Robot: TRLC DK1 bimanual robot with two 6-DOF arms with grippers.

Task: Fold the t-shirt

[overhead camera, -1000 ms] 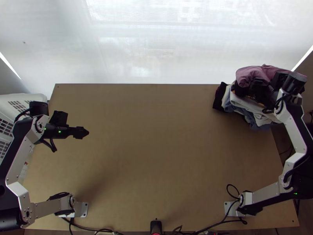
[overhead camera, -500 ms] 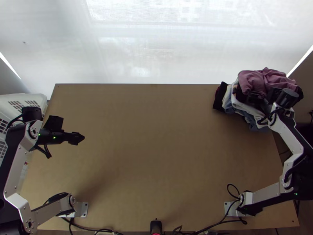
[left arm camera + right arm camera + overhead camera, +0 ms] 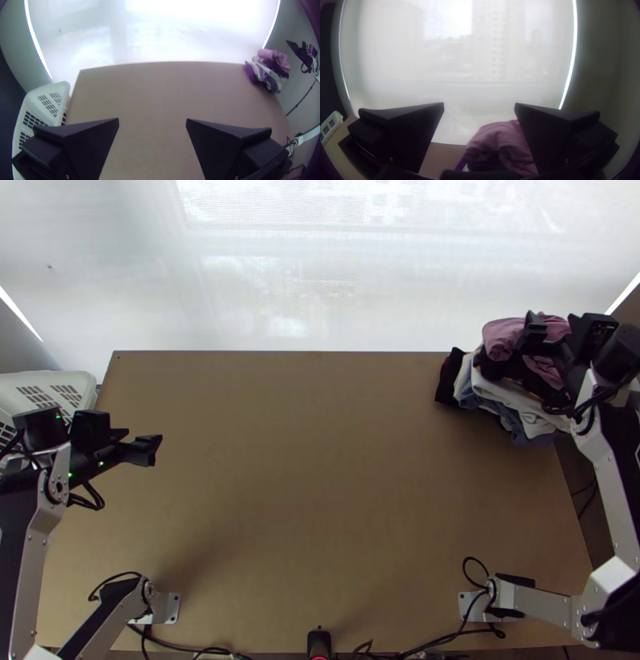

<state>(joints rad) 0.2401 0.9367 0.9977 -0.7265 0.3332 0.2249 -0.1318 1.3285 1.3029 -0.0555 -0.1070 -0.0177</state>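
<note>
In the top view, a heap of bunched clothes lies at the table's back right corner, with a pink garment [image 3: 502, 334] on top. My right gripper [image 3: 534, 330] hangs over that heap. The right wrist view has the right gripper [image 3: 479, 104] with its fingers wide apart; bunched pink cloth [image 3: 498, 140] shows beyond them, partly behind one finger. At the table's left side, my left gripper [image 3: 150, 449] is above the wood. Nothing is between the spread fingers of the left gripper [image 3: 152, 119]. I cannot tell which garment is a t-shirt.
A white slotted basket [image 3: 68, 380] stands off the table's left edge. White, blue and dark clothes [image 3: 512, 408] lie under the pink one. Bare wooden tabletop [image 3: 320, 484] stretches between the arms. Cables run along the near edge, and a pale window blind [image 3: 320, 276] is behind the table.
The left gripper has drawn back a little toward the left and turned. My right arm first came nearer the table's front edge, then shifted back and to the right, its fingers now over the pink cloth.
</note>
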